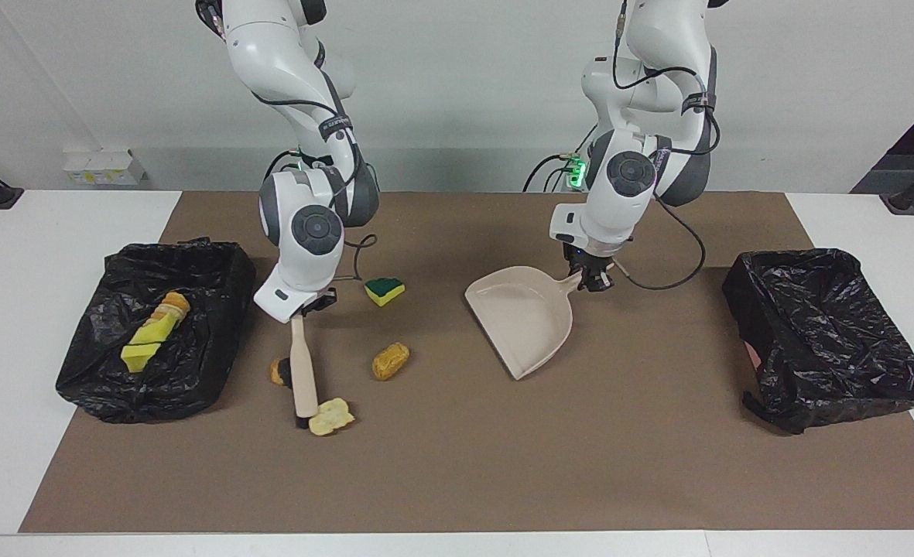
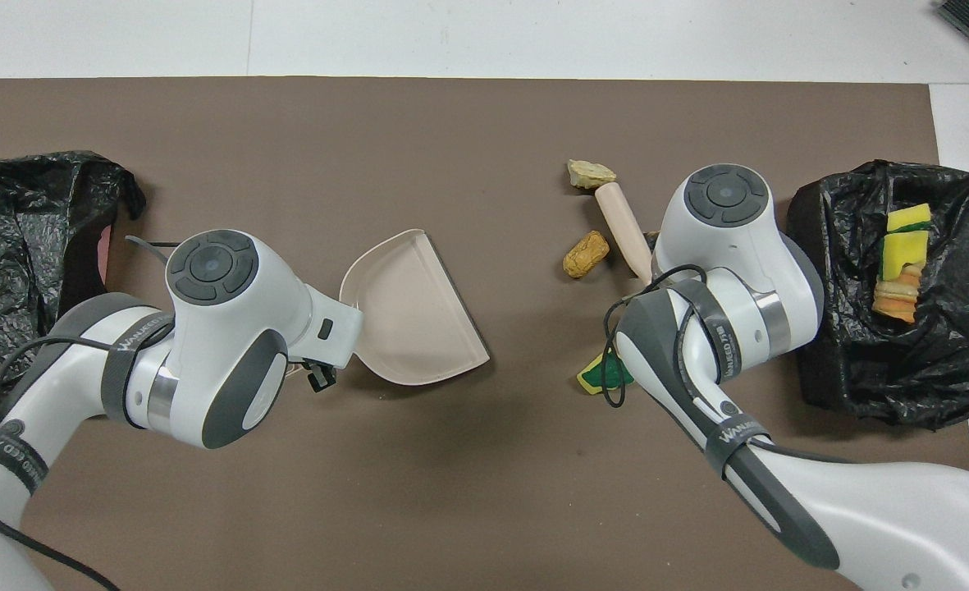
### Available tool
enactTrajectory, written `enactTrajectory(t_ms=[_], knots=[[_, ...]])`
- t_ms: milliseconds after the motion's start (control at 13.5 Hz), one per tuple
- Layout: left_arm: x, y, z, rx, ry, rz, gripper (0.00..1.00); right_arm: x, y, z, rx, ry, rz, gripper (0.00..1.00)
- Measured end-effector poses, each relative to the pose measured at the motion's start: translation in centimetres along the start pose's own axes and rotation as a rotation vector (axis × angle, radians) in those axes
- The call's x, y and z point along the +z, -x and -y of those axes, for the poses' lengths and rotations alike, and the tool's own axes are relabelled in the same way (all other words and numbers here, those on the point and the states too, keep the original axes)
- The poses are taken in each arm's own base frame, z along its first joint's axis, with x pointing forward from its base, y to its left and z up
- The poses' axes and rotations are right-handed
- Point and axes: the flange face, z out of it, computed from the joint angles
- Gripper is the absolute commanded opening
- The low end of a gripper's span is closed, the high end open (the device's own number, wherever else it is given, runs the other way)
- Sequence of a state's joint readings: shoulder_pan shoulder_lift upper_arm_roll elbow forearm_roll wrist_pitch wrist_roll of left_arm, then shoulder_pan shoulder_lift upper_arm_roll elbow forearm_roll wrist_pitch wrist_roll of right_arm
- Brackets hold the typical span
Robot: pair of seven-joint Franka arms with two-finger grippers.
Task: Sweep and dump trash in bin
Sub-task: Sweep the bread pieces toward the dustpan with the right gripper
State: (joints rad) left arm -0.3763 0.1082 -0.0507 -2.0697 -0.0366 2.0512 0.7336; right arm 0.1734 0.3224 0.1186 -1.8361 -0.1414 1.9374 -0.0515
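Left arm strap (image 2: pixel 135 341): "WANKEED" (partly legible, white on black)
Right arm strap (image 2: pixel 734 432): "WANKEED", same lettering
Elsewhere: no readable text

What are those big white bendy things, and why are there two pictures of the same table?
They are two robot arms, each ending in a claw. One picture looks at them from across the table; the other looks down from above their end.

The left claw holds a beige dustpan by its handle. The right claw holds a beige brush, pointing down onto the brown mat.

Loose trash lies on the mat: a yellow-and-green sponge wedge, an orange-brown chunk, a pale yellow scrap and a small piece beside the brush.

A black-bagged bin sits at each end. The one by the right arm already holds scraps.
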Motion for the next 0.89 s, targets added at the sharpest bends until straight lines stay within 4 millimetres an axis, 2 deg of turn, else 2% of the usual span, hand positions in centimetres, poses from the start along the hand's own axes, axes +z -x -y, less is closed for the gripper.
enactTrajectory(t_ms=[223, 297, 371, 445, 594, 891], knots=[[-0.1, -0.3, -0.2, -0.002, -0.005, -0.005, 0.00, -0.9, -0.4, 4.1, -0.101, -0.029, -0.018, 0.00], [-0.1, -0.4, -0.3, -0.007, -0.009, -0.008, 0.00, -1.8, -0.6, 5.2, -0.116, -0.032, -0.028, 0.00], [-0.2, -0.6, -0.2, -0.019, -0.018, -0.019, 0.00, -2.9, -0.7, 5.2, -0.117, -0.031, -0.034, 0.00], [-0.4, -0.7, -0.1, -0.029, -0.030, -0.033, 0.00, -4.1, -0.6, 4.5, -0.105, -0.030, -0.038, 0.00], [-0.5, -0.9, 0.0, -0.037, -0.042, -0.047, 0.00, -6.1, -0.4, 1.3, -0.054, -0.032, -0.052, 0.00], [-0.2, -0.9, -0.1, -0.037, -0.037, -0.041, 0.00, -6.2, 0.2, -6.3, 0.049, -0.005, -0.100, 0.00]])
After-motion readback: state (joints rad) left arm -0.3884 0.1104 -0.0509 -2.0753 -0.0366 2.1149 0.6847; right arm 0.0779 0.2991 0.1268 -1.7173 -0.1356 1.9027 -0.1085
